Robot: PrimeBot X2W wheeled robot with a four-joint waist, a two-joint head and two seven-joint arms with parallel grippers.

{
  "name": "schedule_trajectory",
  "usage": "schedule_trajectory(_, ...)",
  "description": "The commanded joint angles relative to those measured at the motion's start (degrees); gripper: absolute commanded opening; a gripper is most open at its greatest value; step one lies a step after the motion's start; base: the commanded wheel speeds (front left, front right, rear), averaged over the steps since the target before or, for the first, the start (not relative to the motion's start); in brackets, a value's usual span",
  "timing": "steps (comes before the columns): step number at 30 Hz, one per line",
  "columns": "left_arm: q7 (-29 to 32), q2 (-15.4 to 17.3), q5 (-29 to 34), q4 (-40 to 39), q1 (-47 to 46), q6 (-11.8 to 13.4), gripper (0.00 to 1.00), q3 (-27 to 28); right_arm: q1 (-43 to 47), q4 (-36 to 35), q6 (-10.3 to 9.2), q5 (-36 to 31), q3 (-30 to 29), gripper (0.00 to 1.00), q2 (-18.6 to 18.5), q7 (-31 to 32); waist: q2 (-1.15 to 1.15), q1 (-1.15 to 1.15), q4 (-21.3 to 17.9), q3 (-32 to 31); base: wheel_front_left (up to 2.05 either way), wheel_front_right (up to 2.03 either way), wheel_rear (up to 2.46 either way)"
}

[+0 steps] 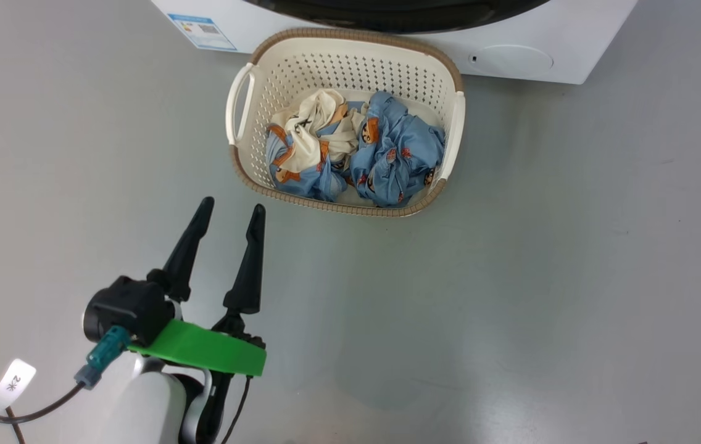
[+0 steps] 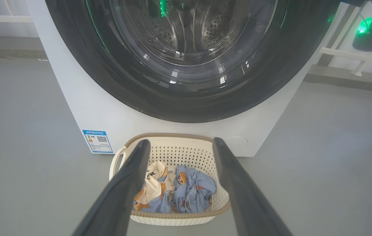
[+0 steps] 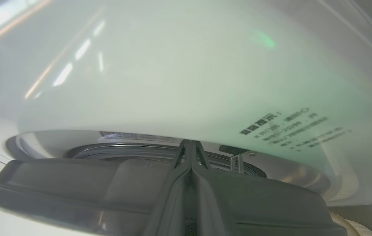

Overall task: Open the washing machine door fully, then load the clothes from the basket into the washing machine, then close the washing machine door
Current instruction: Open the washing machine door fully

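Left gripper point(image 1: 231, 206): two long dark fingers spread wide with nothing between them, hanging over the grey floor short of the basket, on its left side.
Basket point(image 1: 350, 74): small cream perforated plastic tub with a brown woven-look rim, on the floor just in front of the machine.
Clothes point(image 1: 356, 148): a cream garment with blue and orange trim point(image 1: 313, 123) and a light blue one with orange figures point(image 1: 400, 148), both bunched inside the basket.
Washing machine point(image 2: 84, 108): big white front-loader; the steel drum seen through the glass looks empty.
Washing machine door point(image 2: 130, 82): large round glossy black ring with a clear bulging window, apparently lying flush against the front, so shut or barely cracked.
Right gripper point(image 3: 191, 146): fingers pressed together, grasping nothing, tips close against a grey moulded edge under a glossy white panel, probably the door's rim.
Done: nothing finished, by the look of it.
Left: opening the door fully, loading both garments, closing.
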Motion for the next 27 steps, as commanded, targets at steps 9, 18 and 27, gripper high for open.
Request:
schedule_trajectory(9, -0.4, 1.1, -1.1, -1.4, -0.1, 0.7, 1.00, 1.2, -6.0, 3.5, 0.57, -2.3, -1.9, 0.00, 0.8, 3.4, 0.00, 0.00, 0.6, 0.8, 0.00, 0.00, 0.00)
schedule_trajectory(18, -0.4, 1.1, -1.3, -1.7, 0.0, 0.9, 1.00, 1.5, -8.9, 7.2, 0.57, -3.0, -3.4, 0.00, -1.1, 8.6, 0.00, 0.00, 0.7, 0.7, 0.00, 0.00, 0.00)
schedule_trajectory(27, -0.4, 1.1, -1.2, -2.0, 0.2, 0.8, 1.00, 1.7, -9.3, 8.7, 0.57, -3.8, -3.9, 0.00, -3.0, 13.3, 0.00, 0.00, 0.7, 0.1, 0.00, 0.00, 0.00)
